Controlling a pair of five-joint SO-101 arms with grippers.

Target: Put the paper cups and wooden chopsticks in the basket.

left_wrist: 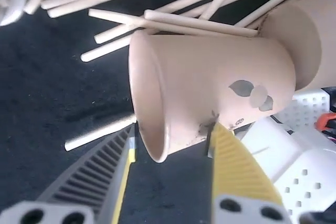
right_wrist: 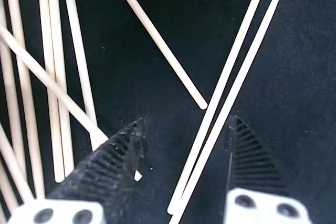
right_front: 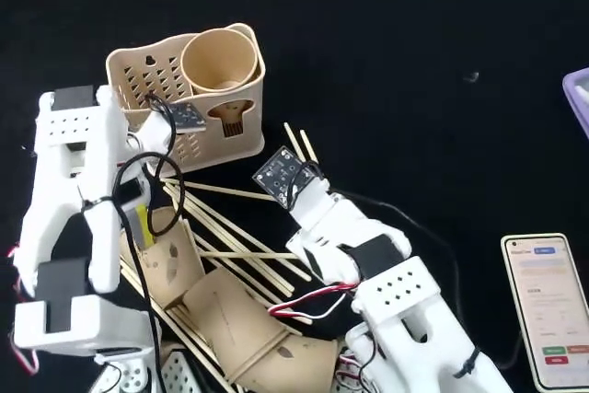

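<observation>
A beige basket stands at the back left with one paper cup upright in it. Another paper cup lies on its side over wooden chopsticks. My left gripper is open, its yellow-edged fingers straddling this cup's rim end; one finger touches the cup's side. In the high view that gripper sits just in front of the basket. My right gripper is open above two parallel chopsticks that run between its fingers, seen in the high view as a pair right of the basket.
Two more cups lie nested near the front edge, on several scattered chopsticks. A phone lies at the right, and a purple object pokes in at the right edge. Black cloth covers the table.
</observation>
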